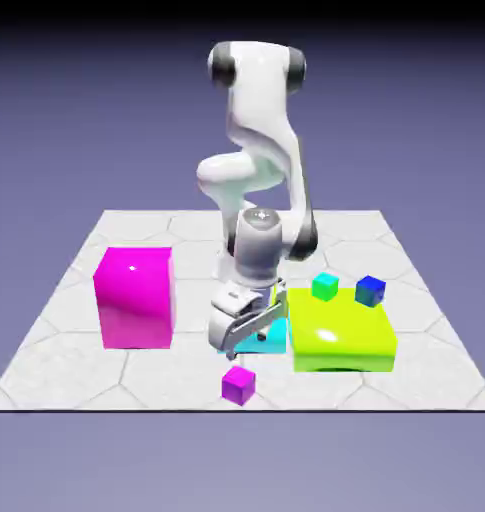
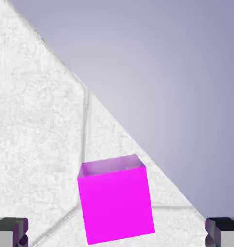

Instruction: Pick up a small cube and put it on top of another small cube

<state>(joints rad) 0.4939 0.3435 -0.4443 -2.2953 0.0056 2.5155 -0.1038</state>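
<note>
The small cube (image 1: pixel 239 385), glossy purple-magenta, lies on the table near its front edge. My gripper (image 1: pixel 231 348) hangs tilted just above and behind it, open, not touching it. In the hand view the small cube (image 2: pixel 116 200) sits large between the two grey fingertips (image 2: pixel 10 231), with wide gaps on both sides of it. The gripper (image 2: pixel 116 234) holds nothing. A small green cube (image 1: pixel 326 287) and a small blue cube (image 1: pixel 370 290) rest on a flat yellow-green block (image 1: pixel 341 340) at the exterior view's right.
A tall large magenta block (image 1: pixel 136 297) stands at the exterior view's left. A low cyan block (image 1: pixel 269 337) lies right behind the gripper, against the yellow-green block. The table's front edge (image 1: pixel 236 409) runs close to the small purple-magenta cube.
</note>
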